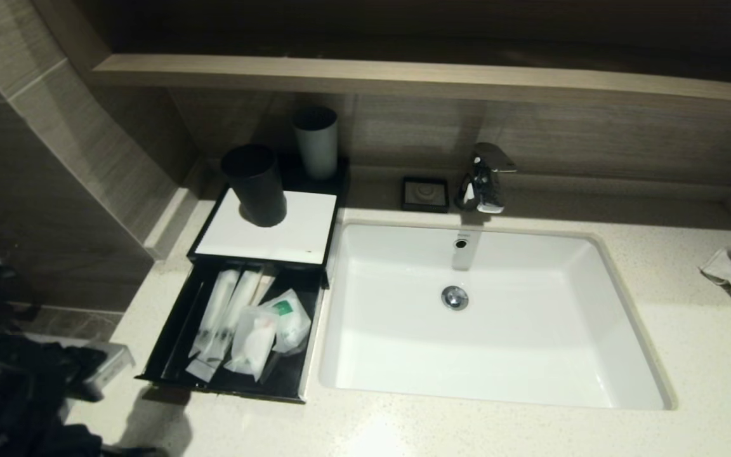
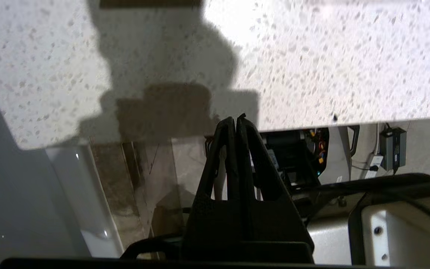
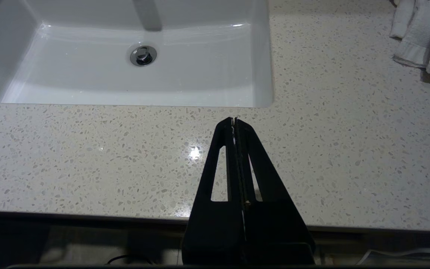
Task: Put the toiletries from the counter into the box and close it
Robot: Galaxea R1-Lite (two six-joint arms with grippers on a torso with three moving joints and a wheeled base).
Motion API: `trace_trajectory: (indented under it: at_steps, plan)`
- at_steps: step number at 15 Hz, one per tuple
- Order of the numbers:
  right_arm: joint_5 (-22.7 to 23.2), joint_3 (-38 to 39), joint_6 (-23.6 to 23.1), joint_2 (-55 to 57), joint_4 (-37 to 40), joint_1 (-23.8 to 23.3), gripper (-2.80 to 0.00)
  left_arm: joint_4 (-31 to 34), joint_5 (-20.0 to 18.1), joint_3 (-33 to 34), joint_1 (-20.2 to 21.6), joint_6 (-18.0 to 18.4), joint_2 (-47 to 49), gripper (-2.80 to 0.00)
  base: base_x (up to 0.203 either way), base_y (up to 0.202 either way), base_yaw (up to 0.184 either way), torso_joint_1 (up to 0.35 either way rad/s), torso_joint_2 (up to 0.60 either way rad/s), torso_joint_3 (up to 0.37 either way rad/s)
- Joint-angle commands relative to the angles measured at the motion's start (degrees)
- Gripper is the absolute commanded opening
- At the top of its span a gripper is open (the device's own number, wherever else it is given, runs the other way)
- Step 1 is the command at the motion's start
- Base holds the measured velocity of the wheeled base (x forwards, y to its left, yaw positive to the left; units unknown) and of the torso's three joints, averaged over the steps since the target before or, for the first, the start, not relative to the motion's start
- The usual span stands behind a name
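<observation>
Left tool [image 2: 236, 121], fingers pressed together and holding nothing, is hovering over the speckled pale stone counter [image 2: 312, 56] edge at about 7 o'clock of the black open drawer-style box [image 1: 169, 355]. The clear-wrapped white toiletries [image 1: 248, 324] are lying inside it, so closing is judged the step in hand: push the front rim squarely toward 12 o'clock, keeping the wrappers clear of the white lid panel [image 1: 296, 231]. Right tool [image 3: 234, 121], likewise closed and empty, is idling at the white rectangular sink's [image 3: 259, 56] 6 o'clock.
</observation>
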Motion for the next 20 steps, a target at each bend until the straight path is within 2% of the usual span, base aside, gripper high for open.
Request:
trace_trajectory:
  at_steps: [1, 5, 9, 20]
  plan:
    - [0.00, 0.00, 0.03, 0.00, 0.00, 0.00, -2.80, -4.14, 0.22, -0.24, 0.03, -0.34, 7.61, -2.80, 0.000, 0.000, 0.000, 0.000, 0.00, 0.000]
    - [-0.01, 0.00, 0.03, 0.00, 0.00, 0.00, -2.80, -6.30, 0.45, -2.97, 0.30, -0.40, 11.91, -2.80, 0.000, 0.000, 0.000, 0.000, 0.00, 0.000]
    - [0.01, 0.00, 0.03, 0.00, 0.00, 0.00, -2.80, -6.41, 2.23, -6.84, 0.71, -0.71, 15.18, -2.80, 0.000, 0.000, 0.000, 0.000, 0.00, 0.000]
    - [-0.04, 0.00, 0.03, 0.00, 0.00, 0.00, -2.80, -6.24, 2.42, -14.88, 3.27, -1.01, 19.05, -2.80, 0.000, 0.000, 0.000, 0.000, 0.00, 0.000]
